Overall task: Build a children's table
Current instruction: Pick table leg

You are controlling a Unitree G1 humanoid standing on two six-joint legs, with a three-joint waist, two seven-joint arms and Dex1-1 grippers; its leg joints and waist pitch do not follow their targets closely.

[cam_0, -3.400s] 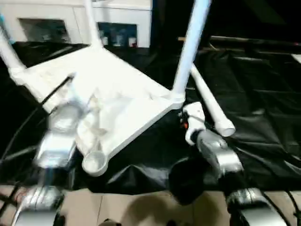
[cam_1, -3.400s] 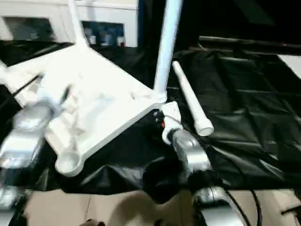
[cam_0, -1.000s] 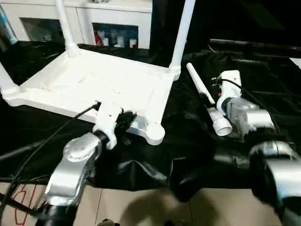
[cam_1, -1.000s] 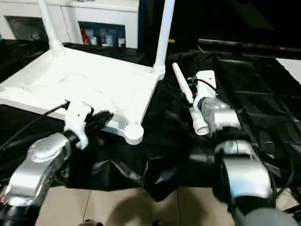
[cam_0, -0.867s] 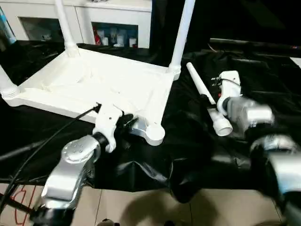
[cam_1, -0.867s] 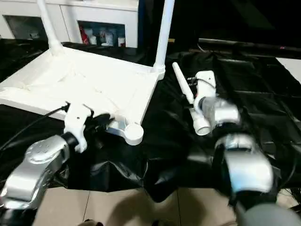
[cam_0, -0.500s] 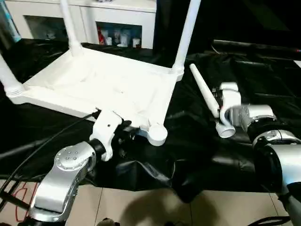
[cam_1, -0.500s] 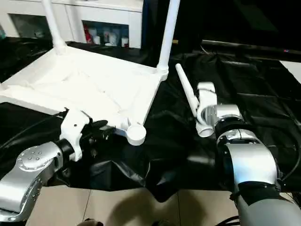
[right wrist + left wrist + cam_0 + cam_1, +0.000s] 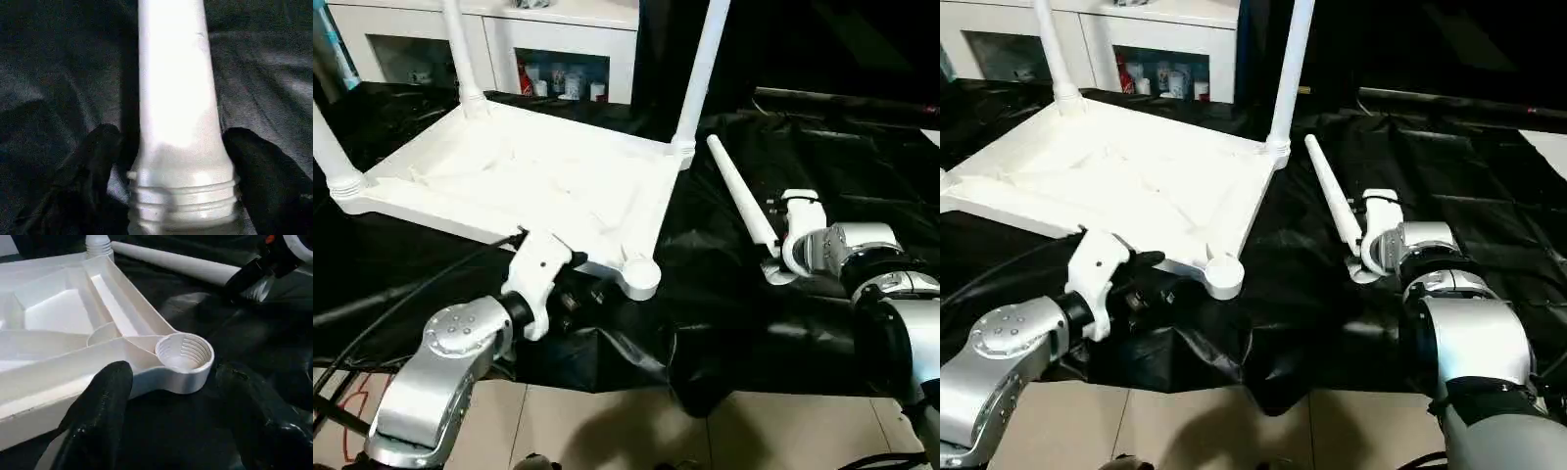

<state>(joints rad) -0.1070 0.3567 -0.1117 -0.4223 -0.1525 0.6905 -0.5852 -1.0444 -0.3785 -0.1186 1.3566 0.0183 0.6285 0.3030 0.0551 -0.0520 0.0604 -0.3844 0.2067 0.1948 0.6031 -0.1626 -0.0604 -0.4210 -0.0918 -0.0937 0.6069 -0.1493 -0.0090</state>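
the upturned table top (image 9: pixel 529 181) lies on black sheeting (image 9: pixel 862 166); its empty corner socket (image 9: pixel 184 354) sits between the open left claw's (image 9: pixel 171 396) fingers. the open right claw (image 9: pixel 171 161) straddles the loose leg's (image 9: pixel 741 201) threaded end, not gripping.

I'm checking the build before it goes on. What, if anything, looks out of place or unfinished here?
The tabletop lies upside down with three legs screwed in. The near corner socket is empty. The fourth leg lies loose on the black sheet, between the fingers of the right gripper. Nothing looks damaged.
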